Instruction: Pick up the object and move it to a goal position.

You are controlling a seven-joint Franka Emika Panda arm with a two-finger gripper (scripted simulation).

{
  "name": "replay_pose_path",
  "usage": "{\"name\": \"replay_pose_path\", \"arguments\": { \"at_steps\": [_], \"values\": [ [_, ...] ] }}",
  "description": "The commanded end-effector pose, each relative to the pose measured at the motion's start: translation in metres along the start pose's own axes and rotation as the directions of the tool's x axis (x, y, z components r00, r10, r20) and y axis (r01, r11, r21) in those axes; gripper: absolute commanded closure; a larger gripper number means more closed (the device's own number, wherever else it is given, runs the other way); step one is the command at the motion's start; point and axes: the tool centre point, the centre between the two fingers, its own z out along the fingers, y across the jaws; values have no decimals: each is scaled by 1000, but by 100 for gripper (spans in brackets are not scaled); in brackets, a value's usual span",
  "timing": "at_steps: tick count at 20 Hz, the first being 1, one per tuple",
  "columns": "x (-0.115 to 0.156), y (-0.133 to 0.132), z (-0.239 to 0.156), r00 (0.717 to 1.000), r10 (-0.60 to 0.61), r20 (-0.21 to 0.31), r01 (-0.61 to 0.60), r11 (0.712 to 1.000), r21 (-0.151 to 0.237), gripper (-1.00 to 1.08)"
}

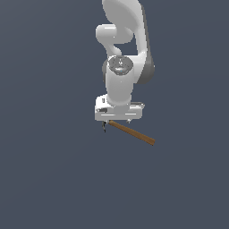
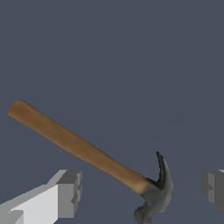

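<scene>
Brown wood and dark grey metal make up the hammer (image 2: 94, 155), which lies flat on the plain slate-blue desk (image 1: 49, 179) directly beneath the arm. In the exterior view its handle runs out from under the hand (image 1: 118, 120) down toward that view's right, while the claw head sits tucked at the opposite end, just showing below the hand's edge.

The hand is spread wide and grips nothing: in the wrist view one grey finger pad (image 2: 70, 192) stands on one side of the hammer and the other pad on the far side, with the head and the neck of the handle lying in the gap between them, touching neither. The hand hovers close above the hammer, though how much height is left I cannot tell.

My judgement is that the step in hand is the final descent and closing. To do it well, the hand should come straight down without drifting, so the pads straddle the handle just behind the head, where the weight sits; gripping near the heavy end should keep the hammer from swinging once lifted. The handle crosses the gap at a slant, so a small wrist turn to square the pads across the wood would probably give a firmer, flatter hold. The pads should stop short of pressing into the desk, then close evenly before any lift toward the goal, which no view shows
</scene>
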Motion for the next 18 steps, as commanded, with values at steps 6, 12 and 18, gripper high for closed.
{"name": "replay_pose_path", "arguments": {
  "at_steps": [6,12,18],
  "values": [
    [-2,7,3,1000,6,16,-6,1000,8,-92],
    [-5,14,5,999,24,33,-25,1000,17,-92],
    [-5,12,7,1000,-2,29,1,1000,14,-92]
  ]
}}
